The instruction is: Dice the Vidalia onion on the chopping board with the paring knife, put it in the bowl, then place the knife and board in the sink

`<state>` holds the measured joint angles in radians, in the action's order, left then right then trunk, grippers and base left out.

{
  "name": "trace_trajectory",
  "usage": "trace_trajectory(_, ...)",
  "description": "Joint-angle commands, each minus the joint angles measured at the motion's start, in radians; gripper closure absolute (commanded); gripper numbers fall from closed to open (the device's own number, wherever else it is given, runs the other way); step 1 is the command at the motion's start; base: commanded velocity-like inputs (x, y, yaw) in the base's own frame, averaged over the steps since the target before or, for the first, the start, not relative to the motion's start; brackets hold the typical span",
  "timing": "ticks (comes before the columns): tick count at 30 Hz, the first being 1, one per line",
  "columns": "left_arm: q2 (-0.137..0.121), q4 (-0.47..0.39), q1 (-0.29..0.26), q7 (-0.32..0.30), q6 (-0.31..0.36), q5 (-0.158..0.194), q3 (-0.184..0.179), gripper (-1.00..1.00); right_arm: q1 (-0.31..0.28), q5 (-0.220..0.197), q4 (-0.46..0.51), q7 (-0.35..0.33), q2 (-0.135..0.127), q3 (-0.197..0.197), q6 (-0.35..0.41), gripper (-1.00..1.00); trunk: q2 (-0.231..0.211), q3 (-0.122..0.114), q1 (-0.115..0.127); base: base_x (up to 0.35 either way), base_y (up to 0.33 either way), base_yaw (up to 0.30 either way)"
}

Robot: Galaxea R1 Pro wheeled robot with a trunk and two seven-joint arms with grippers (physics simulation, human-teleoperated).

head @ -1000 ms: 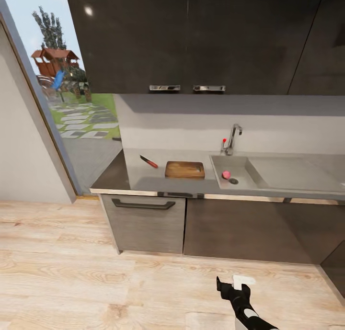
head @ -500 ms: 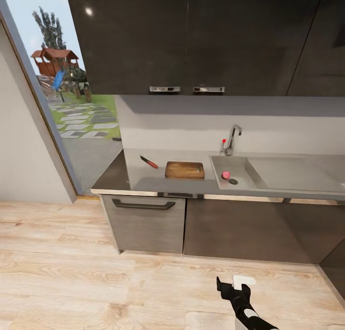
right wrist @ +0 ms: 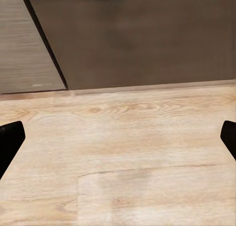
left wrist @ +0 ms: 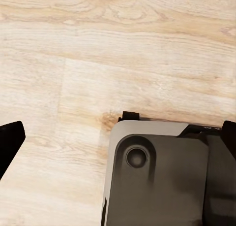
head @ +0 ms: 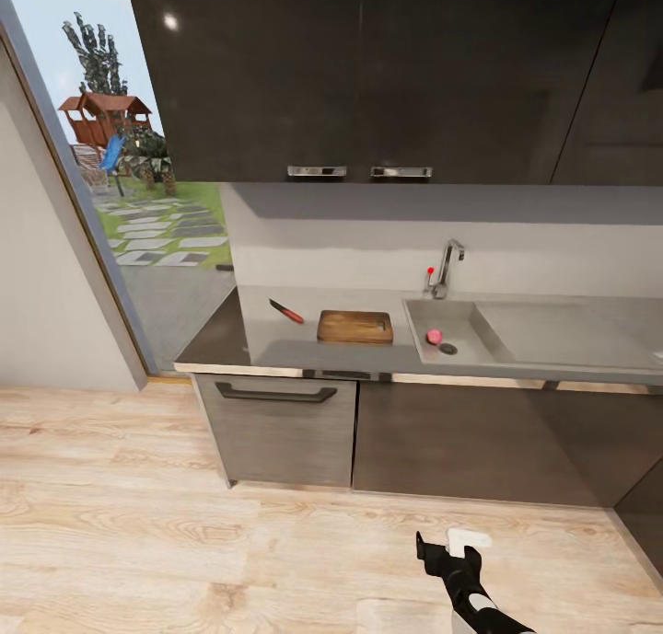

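Facing the counter (head: 276, 344) from across the wood floor (head: 184, 524): Vidalia onion (head: 434, 337) sits in the sink (head: 460, 317) next to the drain, chopping board (head: 355, 326) lies just left of the sink, paring knife (head: 286, 311) further left, apart from the board. Right gripper (right wrist: 118, 137) — fingers wide apart, empty, aimed at floor and cabinet base. Left gripper (left wrist: 118, 137) likewise spread w/ nothing between, over the floor and a grey robot part (left wrist: 162, 177).

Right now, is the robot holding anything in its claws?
No. Both grippers are open and empty over the floor; the onion sits in the sink.
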<state>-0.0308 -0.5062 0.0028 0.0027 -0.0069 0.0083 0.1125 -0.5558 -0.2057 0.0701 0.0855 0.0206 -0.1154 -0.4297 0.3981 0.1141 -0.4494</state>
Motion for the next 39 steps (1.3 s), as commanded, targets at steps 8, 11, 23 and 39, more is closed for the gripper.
trace_trajectory(8, 0.000, -0.001, 0.000, 0.000, -0.001, 0.001, 0.001, -1.00, -0.001, -0.008, -0.001, 0.004, 0.001, -0.009, -0.003, -1.00, 0.002, 0.002, -0.001, 0.000, 0.000, 0.000)
trace_trajectory(11, 0.000, -0.001, 0.000, 0.000, -0.001, 0.001, 0.001, -1.00, -0.001, -0.008, -0.001, 0.004, 0.001, -0.009, -0.003, -1.00, 0.002, 0.002, -0.001, 0.000, 0.000, 0.000)
trace_trajectory(23, 0.000, -0.001, 0.000, 0.000, -0.001, 0.001, 0.001, -1.00, -0.001, -0.008, -0.002, 0.004, 0.000, -0.009, -0.003, -1.00, 0.002, 0.002, -0.001, 0.000, 0.000, 0.000)
trace_trajectory(39, 0.000, -0.002, 0.000, -0.001, -0.002, 0.001, 0.001, -1.00, -0.001, -0.008, -0.006, 0.004, 0.000, -0.009, -0.003, -1.00, 0.002, 0.002, -0.001, 0.000, 0.000, 0.000)
